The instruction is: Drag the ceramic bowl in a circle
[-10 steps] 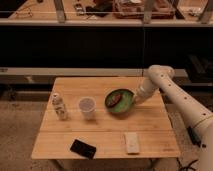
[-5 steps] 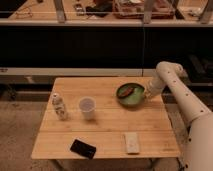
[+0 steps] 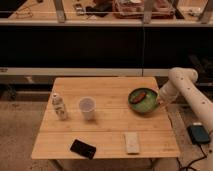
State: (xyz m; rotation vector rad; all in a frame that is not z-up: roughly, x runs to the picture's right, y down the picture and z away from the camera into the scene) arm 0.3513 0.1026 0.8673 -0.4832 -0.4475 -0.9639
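Observation:
The ceramic bowl (image 3: pixel 142 100), green with a dark rim and a brown-orange piece inside, sits near the right edge of the wooden table (image 3: pixel 107 132). My gripper (image 3: pixel 159 101) is at the bowl's right rim, shut on it. The white arm (image 3: pixel 181 85) comes in from the right, bent above the table's edge.
A translucent white cup (image 3: pixel 87 107) stands mid-table, left of the bowl. A small white bottle (image 3: pixel 59 106) stands near the left edge. A black flat object (image 3: pixel 83 148) and a white packet (image 3: pixel 132 142) lie near the front edge. A dark counter runs behind the table.
The bowl has slid from the table's middle to the right, first away and then back toward the front, with the gripper on its rim throughout.

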